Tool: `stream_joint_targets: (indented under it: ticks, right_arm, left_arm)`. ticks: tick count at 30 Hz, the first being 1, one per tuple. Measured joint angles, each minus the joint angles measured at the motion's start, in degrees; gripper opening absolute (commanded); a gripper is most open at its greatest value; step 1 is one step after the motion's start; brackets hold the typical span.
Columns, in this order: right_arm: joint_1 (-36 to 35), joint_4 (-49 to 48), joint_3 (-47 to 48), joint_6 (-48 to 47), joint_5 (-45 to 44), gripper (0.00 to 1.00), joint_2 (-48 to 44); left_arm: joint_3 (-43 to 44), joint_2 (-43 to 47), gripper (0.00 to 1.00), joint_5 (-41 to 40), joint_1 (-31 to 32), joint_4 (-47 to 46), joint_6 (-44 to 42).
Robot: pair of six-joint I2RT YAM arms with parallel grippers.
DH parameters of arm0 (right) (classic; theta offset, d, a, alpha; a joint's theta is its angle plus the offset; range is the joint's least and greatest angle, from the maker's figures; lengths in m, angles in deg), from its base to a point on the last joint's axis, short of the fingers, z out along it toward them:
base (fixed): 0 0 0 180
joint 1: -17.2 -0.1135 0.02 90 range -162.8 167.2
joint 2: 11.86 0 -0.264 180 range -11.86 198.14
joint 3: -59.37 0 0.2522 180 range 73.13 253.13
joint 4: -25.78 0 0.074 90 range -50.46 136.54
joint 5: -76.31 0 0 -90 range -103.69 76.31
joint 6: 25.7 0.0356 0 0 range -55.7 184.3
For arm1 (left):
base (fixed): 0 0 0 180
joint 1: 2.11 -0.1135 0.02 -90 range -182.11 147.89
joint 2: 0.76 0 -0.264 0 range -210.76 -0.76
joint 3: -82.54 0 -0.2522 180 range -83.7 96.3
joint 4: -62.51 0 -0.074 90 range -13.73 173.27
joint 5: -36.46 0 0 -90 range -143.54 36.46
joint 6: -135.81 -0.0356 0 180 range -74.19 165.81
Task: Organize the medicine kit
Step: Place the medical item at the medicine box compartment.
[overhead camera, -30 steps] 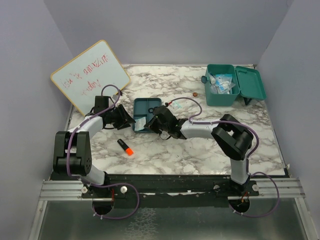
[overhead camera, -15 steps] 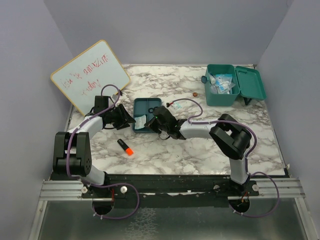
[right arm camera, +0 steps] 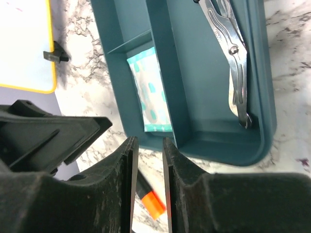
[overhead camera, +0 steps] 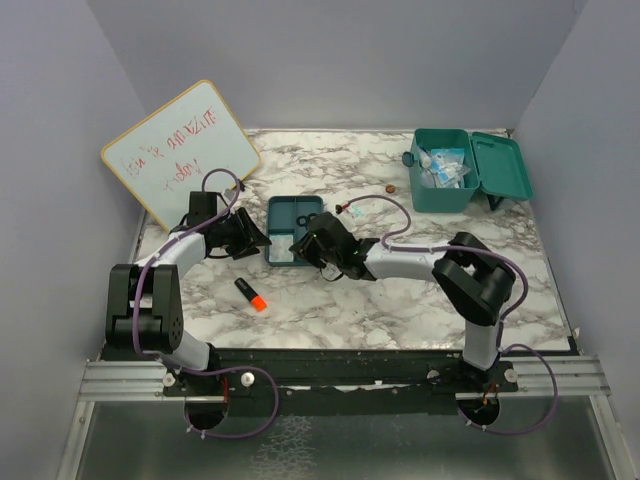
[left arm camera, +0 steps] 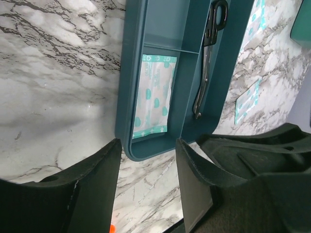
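The medicine kit (overhead camera: 440,195) was noted at the far right of the table (overhead camera: 400,300), lid open, well apart from both arms. The left gripper (left arm camera: 146,162) was found spread and empty at the divided tray (left arm camera: 129,73). The right gripper (right arm camera: 148,150) was found narrowly parted, nothing pinched, near a packet (right arm camera: 150,90) in that tray.
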Motion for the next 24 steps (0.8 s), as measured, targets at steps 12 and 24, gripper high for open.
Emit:
stream_joint_targets:
  ticks: [12,24]
  right_arm:
    - [0.00,9.14,-2.91,-7.98,-4.48,0.41,-12.02]
    - [9.62,23.93,-12.09,-14.36,-8.87,0.48,-26.58]
  left_arm:
    - [0.00,2.47,0.58,-0.07,0.31,0.79,-2.01]
    - [0.92,16.11,0.66,-6.51,9.35,1.73,-7.15]
